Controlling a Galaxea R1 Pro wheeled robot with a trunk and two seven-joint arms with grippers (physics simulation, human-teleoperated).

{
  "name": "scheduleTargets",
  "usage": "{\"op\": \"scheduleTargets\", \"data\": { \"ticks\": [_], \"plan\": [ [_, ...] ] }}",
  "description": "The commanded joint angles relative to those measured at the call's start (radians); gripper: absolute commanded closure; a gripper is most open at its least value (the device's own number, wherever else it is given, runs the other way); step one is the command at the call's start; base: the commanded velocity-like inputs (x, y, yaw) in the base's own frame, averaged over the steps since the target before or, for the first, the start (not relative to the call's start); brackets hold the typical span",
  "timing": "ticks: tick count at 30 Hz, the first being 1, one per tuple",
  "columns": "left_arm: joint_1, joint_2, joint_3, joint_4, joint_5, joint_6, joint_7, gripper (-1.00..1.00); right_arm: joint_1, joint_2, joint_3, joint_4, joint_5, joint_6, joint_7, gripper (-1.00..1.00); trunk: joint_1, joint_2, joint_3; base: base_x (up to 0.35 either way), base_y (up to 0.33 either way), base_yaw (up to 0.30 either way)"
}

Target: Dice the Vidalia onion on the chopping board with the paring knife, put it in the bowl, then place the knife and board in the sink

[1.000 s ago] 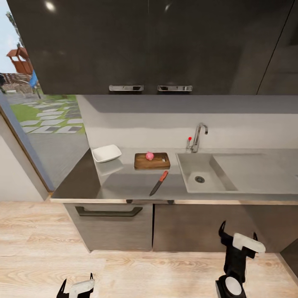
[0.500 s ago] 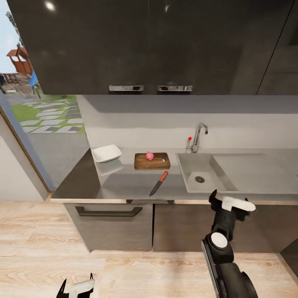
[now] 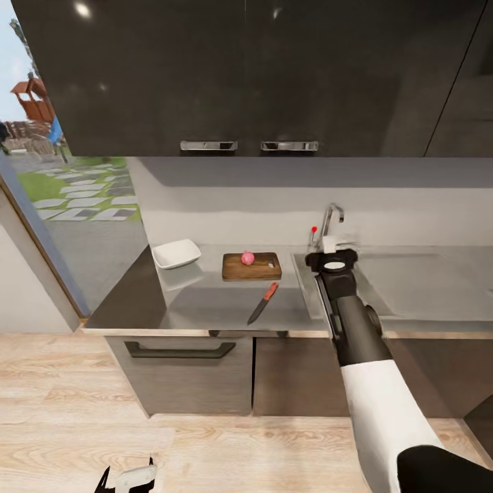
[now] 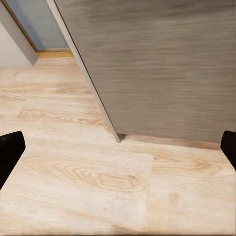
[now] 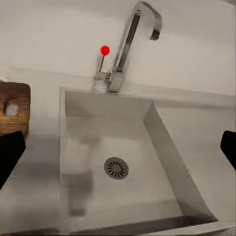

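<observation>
The pinkish Vidalia onion (image 3: pixel 248 257) rests on the dark wooden chopping board (image 3: pixel 251 267), on the grey countertop (image 3: pixel 205 301). The red-handled paring knife (image 3: pixel 263 302) lies diagonally in front of the board. Further left stands the white bowl (image 3: pixel 177 253). My right gripper (image 3: pixel 331 248) hangs above the sink (image 3: pixel 404 281), open, looking down into the basin (image 5: pixel 88 132) with its round drain (image 5: pixel 116 168); nothing lies in it. The board's edge (image 5: pixel 12 113) shows beside the basin. My left gripper (image 3: pixel 128 472) is low over the floor, open and holding nothing.
A chrome tap (image 5: pixel 132 44) with a red dot (image 5: pixel 104 49) stands behind the basin. Dark wall cabinets (image 3: pixel 246 75) hang above the counter. Base cabinets (image 4: pixel 162 64) sit below it. The floor (image 4: pixel 83 172) is light wood. A large window (image 3: pixel 61 192) is at the left.
My right arm has risen from low in front of the base cabinets and reached forward over the sink. The left gripper, onion, board, knife and bowl have stayed put.
</observation>
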State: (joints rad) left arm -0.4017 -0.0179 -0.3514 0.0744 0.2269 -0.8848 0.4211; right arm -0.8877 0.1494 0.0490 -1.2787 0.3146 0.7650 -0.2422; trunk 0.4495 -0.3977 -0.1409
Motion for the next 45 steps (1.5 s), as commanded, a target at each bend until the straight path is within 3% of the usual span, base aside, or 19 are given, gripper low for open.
{"op": "scheduleTargets", "data": {
  "ticks": [1, 6, 10, 13, 16, 19, 20, 21, 22, 26, 29, 32, 34, 35, 36, 37, 38, 42, 45],
  "plan": [
    [-0.002, -0.001, -0.008, 0.004, 0.006, -0.004, 0.002, -1.0, -0.014, -0.002, 0.002, 0.024, 0.001, 0.008, 0.02, -1.0, 0.001, -0.002, -0.002, 0.0, 0.0, 0.0],
    [-0.002, -0.001, -0.009, 0.004, 0.006, 0.01, 0.002, -1.0, -0.059, -0.05, 0.002, 0.109, 0.005, 0.016, 0.339, -1.0, 0.001, -0.002, -0.002, 0.0, 0.0, 0.0],
    [-0.002, 0.0, -0.009, 0.004, 0.006, 0.028, 0.001, -1.0, -0.068, -0.201, 0.005, 0.115, 0.012, 0.005, 0.887, -1.0, 0.001, -0.002, -0.002, 0.0, 0.0, 0.0],
    [-0.002, 0.0, -0.009, 0.004, 0.006, 0.034, 0.001, -1.0, -0.07, -0.281, 0.005, 0.107, 0.026, -0.043, 1.144, -1.0, 0.001, -0.002, -0.002, 0.0, 0.0, 0.0],
    [-0.002, 0.0, -0.009, 0.005, 0.006, 0.072, 0.001, -1.0, -0.071, -0.364, 0.006, 0.067, 0.062, -0.166, 1.396, -1.0, 0.001, -0.002, -0.002, 0.0, 0.0, 0.0],
    [-0.002, -0.001, -0.009, 0.005, 0.006, 0.137, 0.001, -1.0, -0.071, -0.389, 0.006, 0.031, 0.1, -0.231, 1.529, -1.0, 0.001, -0.002, -0.002, 0.0, 0.0, 0.0],
    [-0.002, -0.001, -0.009, 0.005, 0.006, 0.176, 0.0, -1.0, -0.071, -0.395, 0.006, 0.008, 0.122, -0.262, 1.601, -1.0, 0.001, -0.002, -0.002, 0.0, 0.0, 0.0],
    [-0.002, -0.001, -0.009, 0.004, 0.006, 0.281, 0.0, -1.0, -0.071, -0.404, 0.004, -0.055, 0.168, -0.363, 1.763, -1.0, 0.001, -0.002, -0.002, 0.0, 0.0, 0.0],
    [-0.002, -0.001, -0.009, 0.004, 0.006, 0.299, 0.001, -1.0, -0.071, -0.404, 0.003, -0.065, 0.174, -0.385, 1.78, -1.0, 0.001, -0.002, -0.002, 0.0, 0.0, 0.0],
    [-0.002, 0.001, -0.008, 0.005, 0.007, 0.331, 0.003, -1.0, -0.071, -0.388, 0.002, -0.077, 0.183, -0.39, 1.788, -1.0, 0.001, -0.002, -0.002, 0.0, 0.0, 0.0],
    [-0.002, 0.004, -0.008, 0.005, 0.008, 0.341, 0.003, -1.0, -0.071, -0.36, 0.0, -0.077, 0.186, -0.339, 1.727, -1.0, 0.001, -0.002, -0.002, 0.0, 0.0, 0.0],
    [-0.002, 0.008, -0.008, 0.005, 0.008, 0.349, 0.003, -1.0, -0.071, -0.317, -0.004, -0.07, 0.186, -0.231, 1.535, -1.0, 0.001, -0.002, -0.002, 0.0, 0.0, 0.0],
    [-0.002, 0.014, -0.008, 0.005, 0.008, 0.353, 0.001, -1.0, -0.071, -0.29, -0.007, -0.057, 0.185, -0.13, 1.334, -1.0, 0.001, -0.002, -0.002, 0.0, 0.0, 0.0],
    [-0.002, 0.015, -0.008, 0.005, 0.008, 0.353, 0.001, -1.0, -0.071, -0.281, -0.008, -0.053, 0.185, -0.106, 1.282, -1.0, 0.001, -0.002, -0.002, 0.0, 0.0, 0.0],
    [-0.002, 0.017, -0.008, 0.005, 0.008, 0.354, 0.0, -1.0, -0.071, -0.241, -0.009, -0.034, 0.184, -0.048, 1.129, -1.0, 0.001, -0.002, -0.002, 0.0, 0.0, 0.0],
    [-0.002, 0.018, -0.008, 0.005, 0.008, 0.354, -0.001, -1.0, -0.071, -0.224, -0.011, -0.026, 0.184, -0.035, 1.081, -1.0, 0.001, -0.002, -0.002, 0.0, 0.0, 0.0],
    [-0.002, 0.019, -0.008, 0.005, 0.008, 0.354, -0.004, -1.0, -0.071, -0.138, -0.026, 0.016, 0.184, 0.0, 0.855, -1.0, 0.001, -0.002, -0.002, 0.0, 0.0, 0.0],
    [-0.002, 0.019, -0.008, 0.004, 0.007, 0.353, -0.006, -1.0, -0.071, -0.061, -0.048, 0.091, 0.183, 0.013, 0.611, -1.0, 0.001, -0.002, -0.002, 0.0, 0.0, 0.0],
    [-0.002, 0.019, -0.008, 0.004, 0.007, 0.351, -0.008, -1.0, -0.071, -0.021, -0.053, 0.151, 0.183, 0.014, 0.499, -1.0, 0.001, -0.002, -0.002, 0.0, 0.0, 0.0]
  ]
}}
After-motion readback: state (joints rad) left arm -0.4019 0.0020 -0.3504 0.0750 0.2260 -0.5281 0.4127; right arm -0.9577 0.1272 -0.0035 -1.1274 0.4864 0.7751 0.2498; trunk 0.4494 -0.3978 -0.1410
